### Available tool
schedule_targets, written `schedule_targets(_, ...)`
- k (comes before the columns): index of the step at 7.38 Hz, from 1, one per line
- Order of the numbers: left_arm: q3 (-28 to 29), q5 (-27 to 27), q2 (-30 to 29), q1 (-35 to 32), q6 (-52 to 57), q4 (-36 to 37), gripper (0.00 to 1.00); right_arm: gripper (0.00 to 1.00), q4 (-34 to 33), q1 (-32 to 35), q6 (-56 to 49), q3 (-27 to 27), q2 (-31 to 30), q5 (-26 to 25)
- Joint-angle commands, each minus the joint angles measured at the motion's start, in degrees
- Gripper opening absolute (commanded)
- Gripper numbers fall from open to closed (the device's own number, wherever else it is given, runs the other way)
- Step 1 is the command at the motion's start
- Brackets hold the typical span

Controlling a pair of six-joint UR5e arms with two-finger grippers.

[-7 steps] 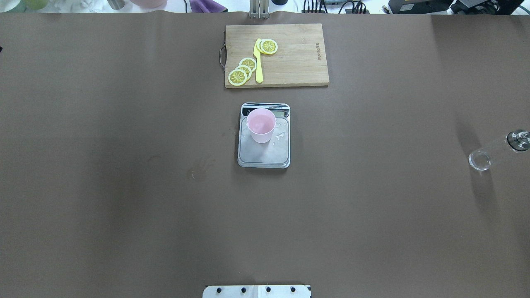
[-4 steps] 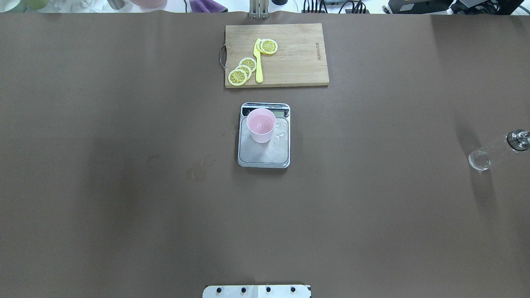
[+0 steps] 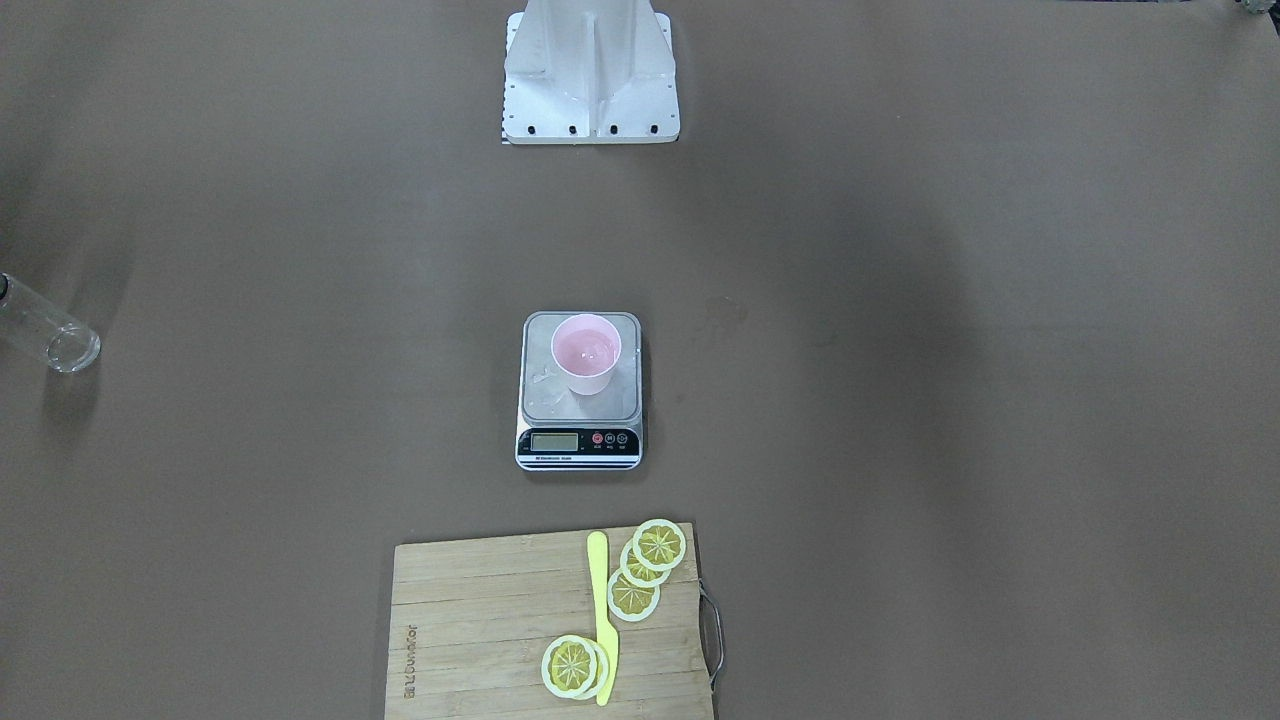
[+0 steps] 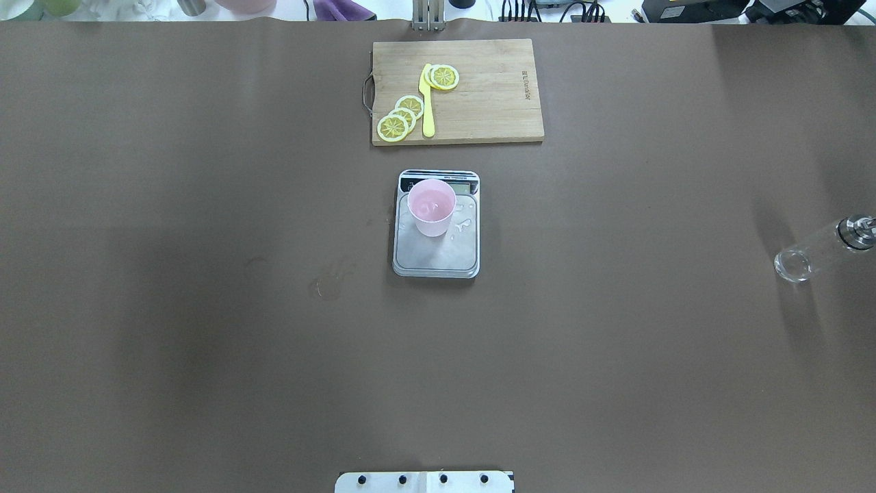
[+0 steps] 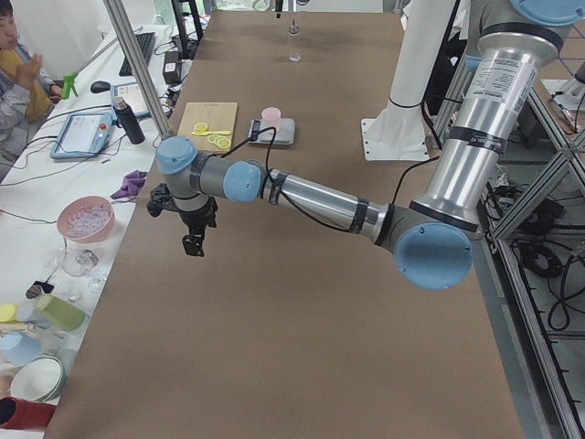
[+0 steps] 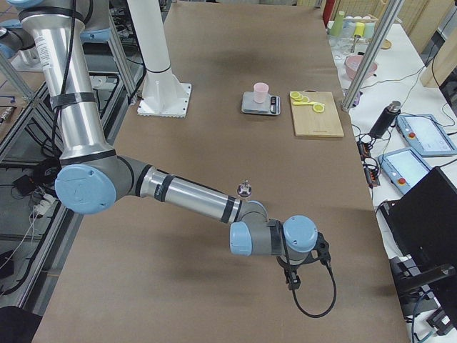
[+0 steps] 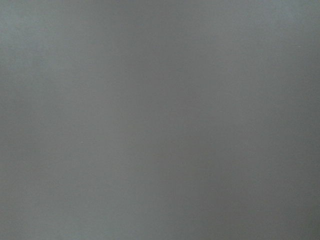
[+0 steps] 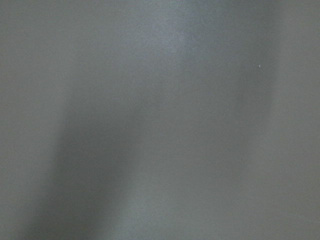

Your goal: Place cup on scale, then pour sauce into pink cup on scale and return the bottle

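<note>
Brown matting covered the table [image 4: 205,308], where the pink cup [image 4: 431,205] stood on the scale [image 4: 438,259] and the glass bottle [image 4: 818,248] stood upright far right, beside the right arm [image 6: 193,196]; a careless swing might topple it. A cluttered bench ran along one side of the table. Both left gripper [image 5: 194,240] and right gripper [image 6: 293,279] were open.

The cup [image 4: 431,207] stands on the scale [image 4: 438,257], at its display end, with the board [image 4: 493,103] just beyond it, away from the robot, all between the left gripper [image 5: 193,243] and right gripper [image 6: 293,281], well apart from both; the bottle [image 4: 816,247] stands near the right gripper, on its scale side.
</note>
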Motion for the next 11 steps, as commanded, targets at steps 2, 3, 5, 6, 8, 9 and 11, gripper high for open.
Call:
schedule_targets(2, 4.52, 0.26, 8.23, -3.78, 4.31, -0.96, 0.98, 1.00, -22.88, 4.08, -13.47, 11.74, 0.47, -3.88)
schedule_targets(3, 4.70, 0.26, 9.76, -3.87, 2.30, -1.23, 0.98, 1.00, -27.03, 3.74, -13.57, 16.32, -1.36, -6.41)
schedule_targets(5, 3.83, -0.35, 8.90, -6.23, 0.54, -1.14, 0.98, 1.00, -27.68, 3.74, -13.57, 19.52, -4.18, -6.61)
schedule_targets(6, 2.69, -0.35, 8.89, -6.25, -0.43, -0.36, 0.98, 1.00, -27.77, 3.65, -13.57, 21.27, -5.94, -5.57)
schedule_targets(8, -1.27, -2.11, 10.04, -6.07, -10.51, -0.87, 0.98, 1.00, -27.15, 3.21, -13.13, 22.34, -7.45, -4.51)
schedule_targets(9, -1.54, -2.46, 10.21, -6.07, -10.64, -0.36, 0.98, 1.00, -27.42, 3.04, -13.13, 22.51, -6.75, -3.20)
schedule_targets(11, -4.59, -8.22, 12.32, -6.24, -11.24, -0.88, 0.98, 1.00, -27.60, 2.43, -13.13, 23.48, -7.53, -2.66)
